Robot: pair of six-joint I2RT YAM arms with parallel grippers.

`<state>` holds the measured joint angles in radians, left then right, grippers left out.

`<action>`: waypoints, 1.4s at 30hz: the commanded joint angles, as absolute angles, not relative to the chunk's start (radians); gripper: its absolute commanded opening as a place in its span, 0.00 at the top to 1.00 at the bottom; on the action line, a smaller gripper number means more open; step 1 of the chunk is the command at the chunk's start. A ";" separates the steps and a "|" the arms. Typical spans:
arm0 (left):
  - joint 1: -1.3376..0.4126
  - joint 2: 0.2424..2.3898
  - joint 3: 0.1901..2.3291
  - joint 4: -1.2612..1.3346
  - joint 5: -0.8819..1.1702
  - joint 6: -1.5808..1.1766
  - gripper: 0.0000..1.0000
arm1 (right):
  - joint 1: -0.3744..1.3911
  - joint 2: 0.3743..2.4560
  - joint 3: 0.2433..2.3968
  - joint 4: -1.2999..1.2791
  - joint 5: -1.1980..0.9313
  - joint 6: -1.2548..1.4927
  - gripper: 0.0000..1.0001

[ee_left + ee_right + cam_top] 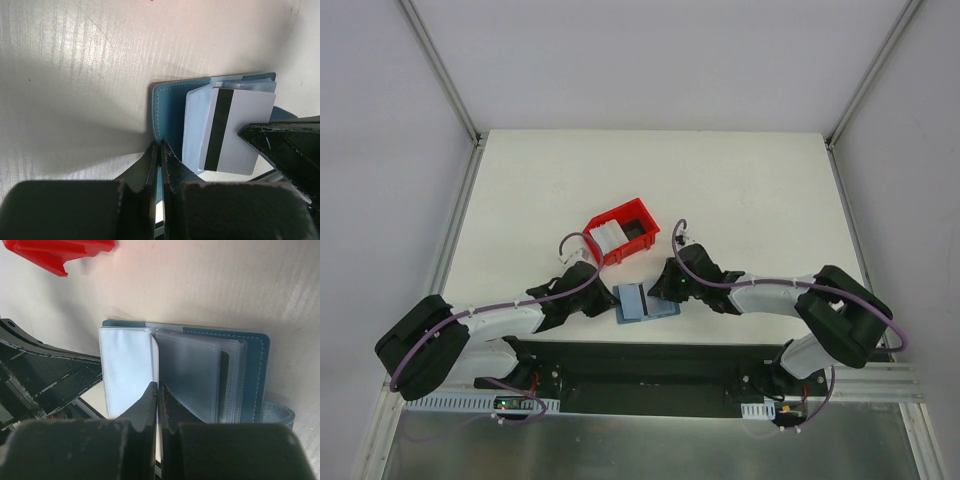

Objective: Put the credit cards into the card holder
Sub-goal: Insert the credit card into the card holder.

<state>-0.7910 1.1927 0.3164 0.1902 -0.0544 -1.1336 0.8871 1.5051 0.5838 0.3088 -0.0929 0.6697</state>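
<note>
We find no words, numbers or logos that can be read in any view. The white card [245, 130] at the blue wallet [167, 115] shows only a plain black stripe, and any marks on the red bin [632, 249] are too small for us to read.

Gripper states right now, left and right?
Left gripper: jaws closed on the card holder cover.
Right gripper: jaws closed on a credit card.

White table [740, 190] closed in by pale grey walls [650, 60] at the back and both sides; metal struts [440, 65] rising from the far corners; black plate [650, 365] along the near edge, sheet metal [640, 445] below; soft, even light
</note>
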 commanded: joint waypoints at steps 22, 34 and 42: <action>-0.787 1.255 0.304 0.094 -0.067 -1.088 1.00 | 0.928 1.574 0.546 0.347 -0.092 0.696 1.00; -0.758 1.229 0.287 0.083 -0.080 -1.097 1.00 | 0.890 1.511 0.518 0.287 -0.103 0.683 1.00; -0.750 1.236 0.304 0.081 -0.078 -1.077 1.00 | 0.887 1.580 0.551 0.317 -0.181 0.696 1.00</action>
<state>-0.7696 1.2057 0.3225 0.1902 -0.0494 -1.1118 0.8780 1.5276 0.5488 0.3885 -0.1131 0.7017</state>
